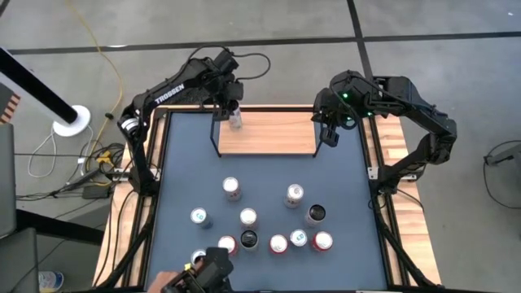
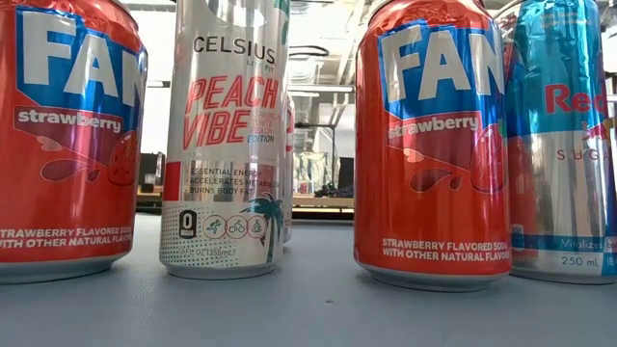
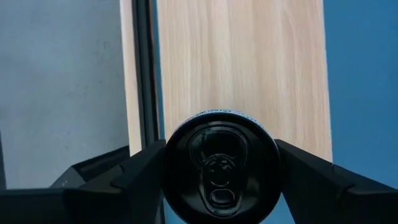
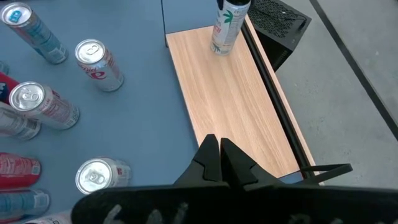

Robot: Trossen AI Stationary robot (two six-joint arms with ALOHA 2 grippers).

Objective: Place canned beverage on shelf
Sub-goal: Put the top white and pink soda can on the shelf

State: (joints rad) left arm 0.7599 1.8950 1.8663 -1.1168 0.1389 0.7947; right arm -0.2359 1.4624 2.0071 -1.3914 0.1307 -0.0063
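A slim white can with a black top (image 3: 219, 169) stands upright on the light-wood shelf (image 1: 273, 134), at its left end by the black rod upright. Its base (image 4: 221, 48) rests on the board. My left gripper (image 1: 230, 104) comes down over it from the far left and is shut on it. My right gripper (image 4: 219, 152) hangs shut above the shelf's right end (image 1: 332, 134) and touches nothing. My left gripper pinches the can between its two fingers, one finger (image 3: 146, 168) on each side of the can's upper wall (image 3: 169, 163), just under the black rim. The fingers slant steeply down from above. The can stays upright with its base on the shelf's left end.
Several cans stand on the blue mat (image 1: 179, 163) nearer than the shelf, among them red strawberry soda cans (image 2: 434, 145), a peach can (image 2: 224, 135) and a blue-silver can (image 2: 564, 135). A person's hand (image 1: 175, 281) with a dark object shows at the near edge.
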